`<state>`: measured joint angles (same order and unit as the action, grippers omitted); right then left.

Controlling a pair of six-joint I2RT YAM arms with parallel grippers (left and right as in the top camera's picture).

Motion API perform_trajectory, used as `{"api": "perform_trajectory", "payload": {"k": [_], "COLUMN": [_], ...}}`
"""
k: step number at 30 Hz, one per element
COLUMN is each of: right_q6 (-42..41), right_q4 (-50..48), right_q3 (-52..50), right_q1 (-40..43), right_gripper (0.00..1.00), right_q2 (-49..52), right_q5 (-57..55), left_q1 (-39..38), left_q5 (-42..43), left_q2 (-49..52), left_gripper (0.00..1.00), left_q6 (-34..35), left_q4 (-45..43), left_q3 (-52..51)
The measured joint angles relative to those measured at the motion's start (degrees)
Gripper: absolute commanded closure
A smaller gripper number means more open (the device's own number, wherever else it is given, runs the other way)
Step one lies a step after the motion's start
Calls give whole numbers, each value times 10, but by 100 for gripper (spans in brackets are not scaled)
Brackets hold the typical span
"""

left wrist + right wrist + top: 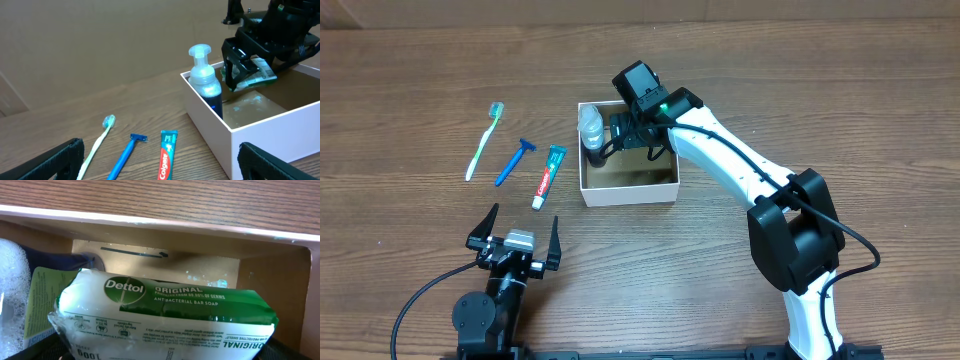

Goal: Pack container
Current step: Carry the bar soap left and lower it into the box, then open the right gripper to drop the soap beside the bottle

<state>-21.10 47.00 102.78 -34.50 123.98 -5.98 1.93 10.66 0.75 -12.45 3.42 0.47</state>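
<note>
The container [630, 192] is a square box with white walls and a brown floor, at the table's centre. A foam pump bottle [591, 127] stands upright in its far-left corner. My right gripper [628, 135] reaches into the box and is wide open around a green-and-white Dettol soap bar [165, 310], held above the floor [200, 270] next to the bottle [205, 80]. The soap also shows in the left wrist view [261, 75]. My left gripper [515, 240] is open and empty, raised near the front edge, left of the box.
Left of the box on the wood table lie a green toothbrush [485, 140], a blue razor [514, 161] and a Colgate toothpaste tube [549, 176], roughly parallel. The right arm stretches from the front right over the box's right side.
</note>
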Motion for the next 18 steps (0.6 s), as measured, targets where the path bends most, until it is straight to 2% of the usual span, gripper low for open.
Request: {"api": "perform_trajectory", "payload": {"k": [9, 18], "right_q6": [2, 2], "right_q4": [1, 6], "right_q3": [0, 1], "right_q1": [0, -4], "right_gripper": [17, 15], "right_q2": [0, 1], "right_q5": [-1, -1], "left_q1": [0, 0], "left_q5": [0, 0], "left_q2": [0, 0], "left_gripper": [0, 0], "left_q6": [0, 0], "left_q4": [0, 0], "left_q3": [0, 0]}}
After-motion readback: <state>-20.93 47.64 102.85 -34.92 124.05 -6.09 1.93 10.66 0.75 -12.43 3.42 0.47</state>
